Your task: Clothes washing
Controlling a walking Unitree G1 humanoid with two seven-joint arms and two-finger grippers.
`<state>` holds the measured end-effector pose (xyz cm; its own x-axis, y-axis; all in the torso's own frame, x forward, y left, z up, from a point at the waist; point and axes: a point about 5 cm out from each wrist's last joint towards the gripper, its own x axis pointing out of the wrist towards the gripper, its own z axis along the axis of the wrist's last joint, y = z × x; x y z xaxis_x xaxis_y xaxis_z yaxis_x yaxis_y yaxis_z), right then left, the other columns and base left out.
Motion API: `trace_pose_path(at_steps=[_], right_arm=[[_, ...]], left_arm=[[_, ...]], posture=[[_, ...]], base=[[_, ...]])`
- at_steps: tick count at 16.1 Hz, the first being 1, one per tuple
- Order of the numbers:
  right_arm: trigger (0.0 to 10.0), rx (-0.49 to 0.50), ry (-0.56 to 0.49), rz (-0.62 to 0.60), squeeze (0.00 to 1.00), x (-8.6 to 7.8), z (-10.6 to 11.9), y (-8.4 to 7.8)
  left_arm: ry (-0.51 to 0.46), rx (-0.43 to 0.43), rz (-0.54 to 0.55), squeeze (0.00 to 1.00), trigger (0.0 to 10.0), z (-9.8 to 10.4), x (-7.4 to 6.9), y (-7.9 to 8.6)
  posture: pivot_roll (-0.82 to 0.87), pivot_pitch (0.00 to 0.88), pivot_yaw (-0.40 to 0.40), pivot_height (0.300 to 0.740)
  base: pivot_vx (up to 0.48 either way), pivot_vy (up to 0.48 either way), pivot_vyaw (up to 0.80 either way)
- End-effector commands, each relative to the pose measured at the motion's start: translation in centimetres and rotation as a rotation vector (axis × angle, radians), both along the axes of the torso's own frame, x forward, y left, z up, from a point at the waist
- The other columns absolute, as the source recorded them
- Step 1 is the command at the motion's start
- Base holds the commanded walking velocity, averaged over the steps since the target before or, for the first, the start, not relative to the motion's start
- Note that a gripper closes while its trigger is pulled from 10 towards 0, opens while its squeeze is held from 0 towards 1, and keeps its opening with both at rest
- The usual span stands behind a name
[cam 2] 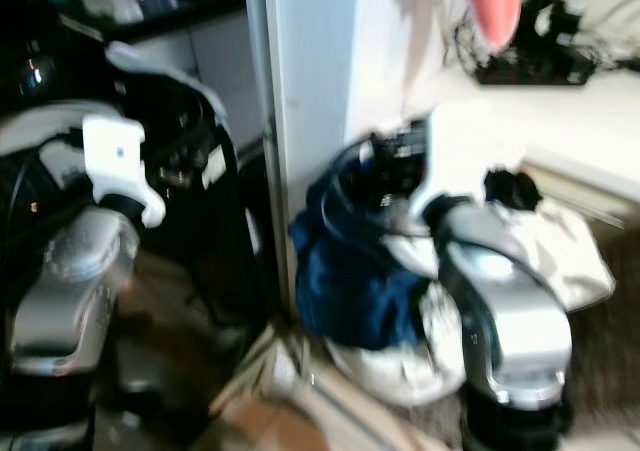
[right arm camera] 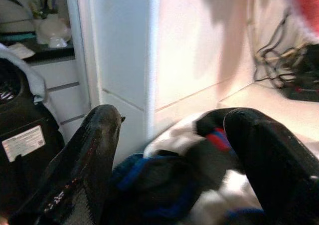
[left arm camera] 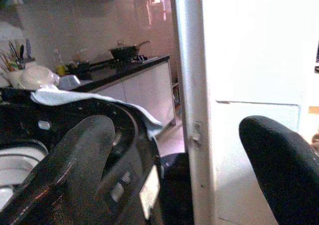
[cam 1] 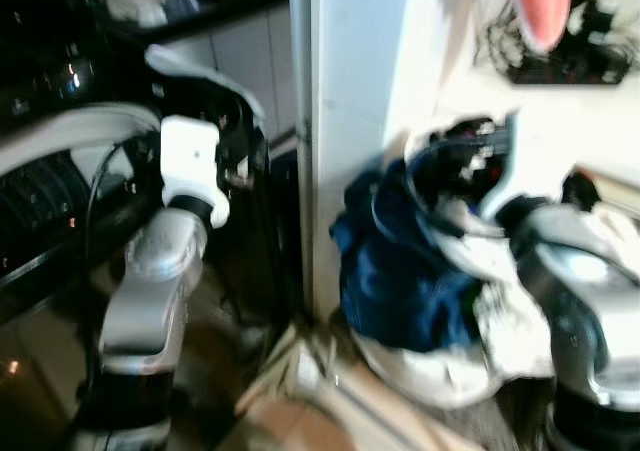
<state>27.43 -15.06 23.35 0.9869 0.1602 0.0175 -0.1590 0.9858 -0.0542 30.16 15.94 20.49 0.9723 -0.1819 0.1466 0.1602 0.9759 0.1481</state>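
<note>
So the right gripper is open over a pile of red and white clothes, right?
Not quite. The right gripper is open over the clothes, but the pile is dark blue and white, not red and white. The left eye view shows it.

No legible text or labels.

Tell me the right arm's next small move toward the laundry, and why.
Probably ease the right gripper down into the clothes pile and close on the dark blue garment. Its fingers stand open just above the heap and hold nothing, and that garment lies on top.
</note>
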Motion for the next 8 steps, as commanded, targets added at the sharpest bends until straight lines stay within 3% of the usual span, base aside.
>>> trace_pose_path(at_steps=[1,4,5,8], right_arm=[[10.0,0.004,0.007,0.026,0.00,-0.1,0.2,0.8],[10.0,0.016,0.022,-0.021,0.00,0.2,0.4,0.3],[10.0,0.020,0.026,-0.037,1.00,0.4,0.5,-0.1],[10.0,-0.015,0.047,-0.044,1.00,1.0,1.0,-1.2]], left_arm=[[0.014,0.003,-0.015,0.00,10.0,-0.1,-0.2,0.4],[0.000,0.032,-0.088,0.00,10.0,0.1,-0.5,-0.1],[-0.005,0.041,-0.102,0.00,10.0,0.2,-0.5,-0.2],[0.019,0.044,-0.170,0.00,10.0,0.1,-0.5,-0.8]], posture=[[-0.02,0.000,0.008,0.740],[-0.02,0.000,0.013,0.740],[-0.03,0.000,0.017,0.740],[-0.03,0.000,0.024,0.740]], base=[[0.000,0.000,0.00],[0.000,0.000,0.00],[0.000,0.000,0.00],[0.000,0.000,0.00]])
